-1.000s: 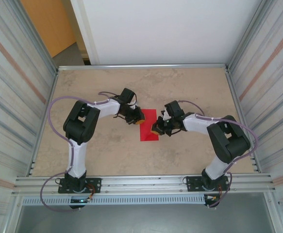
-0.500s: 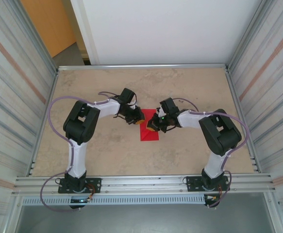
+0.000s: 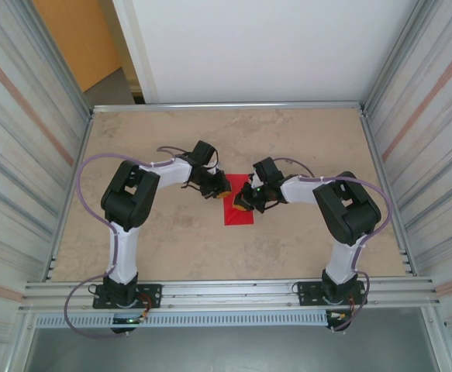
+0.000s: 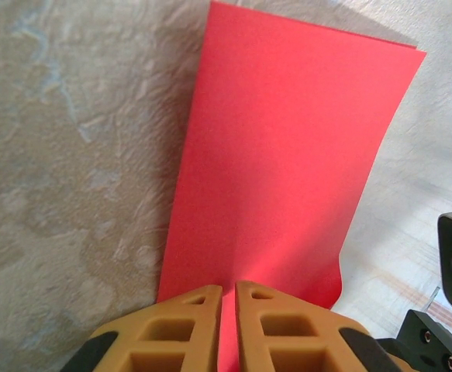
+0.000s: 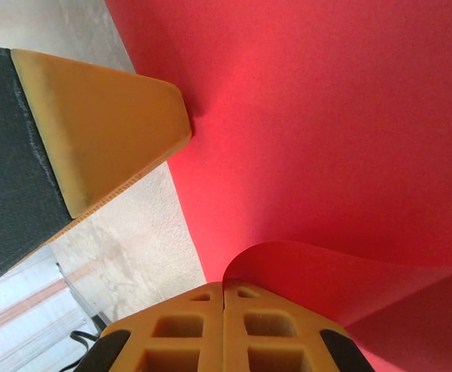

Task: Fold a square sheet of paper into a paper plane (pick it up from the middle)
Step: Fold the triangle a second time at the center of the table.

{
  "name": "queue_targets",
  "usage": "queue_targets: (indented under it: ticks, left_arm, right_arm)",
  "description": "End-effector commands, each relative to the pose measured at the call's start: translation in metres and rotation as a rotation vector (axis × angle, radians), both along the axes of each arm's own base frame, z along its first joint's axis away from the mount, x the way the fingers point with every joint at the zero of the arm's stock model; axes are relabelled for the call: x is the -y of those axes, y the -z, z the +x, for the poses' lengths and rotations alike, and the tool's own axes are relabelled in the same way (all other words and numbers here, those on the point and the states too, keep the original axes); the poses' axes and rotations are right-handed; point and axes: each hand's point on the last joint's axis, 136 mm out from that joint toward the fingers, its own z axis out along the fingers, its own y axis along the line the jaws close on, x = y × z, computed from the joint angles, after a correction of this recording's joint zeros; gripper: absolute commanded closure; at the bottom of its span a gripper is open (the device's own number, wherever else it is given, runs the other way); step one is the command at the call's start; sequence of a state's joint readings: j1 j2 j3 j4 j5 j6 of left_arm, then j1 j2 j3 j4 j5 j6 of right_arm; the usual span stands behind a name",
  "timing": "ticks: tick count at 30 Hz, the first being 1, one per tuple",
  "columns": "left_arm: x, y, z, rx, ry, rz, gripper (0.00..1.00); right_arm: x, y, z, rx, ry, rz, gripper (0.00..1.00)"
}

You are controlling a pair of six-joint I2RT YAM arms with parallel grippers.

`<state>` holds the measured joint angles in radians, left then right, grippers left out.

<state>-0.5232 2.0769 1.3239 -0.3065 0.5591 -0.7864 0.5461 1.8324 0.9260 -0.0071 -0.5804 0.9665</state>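
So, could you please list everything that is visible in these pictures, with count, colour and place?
red sheet of paper: one, bright red, middle of the table, one flap curled up.
table: one, beige marbled, under everything.
side panels: two, grey ribbed, left and right of the table.
metal frame: one, silver, near edge of the table.
left gripper: one, orange fingers, shut, tips on the sheet's edge.
right gripper: one, orange fingers, shut on the curled flap.
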Motion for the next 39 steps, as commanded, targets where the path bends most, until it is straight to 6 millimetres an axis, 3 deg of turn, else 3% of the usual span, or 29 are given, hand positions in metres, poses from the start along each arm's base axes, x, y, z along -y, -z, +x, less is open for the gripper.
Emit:
queue_targets:
  ticks: [1,39]
  left_arm:
    - [-0.012,0.025,-0.015,-0.061,-0.004,0.065,0.85]
    - [-0.015,0.030,-0.020,-0.076,-0.011,0.072,0.86]
  right_arm:
    - [-0.008,-0.004,0.007,0.006,0.007,0.015,0.97]
    - [-0.011,0.006,0.013,-0.003,0.031,0.013,0.96]
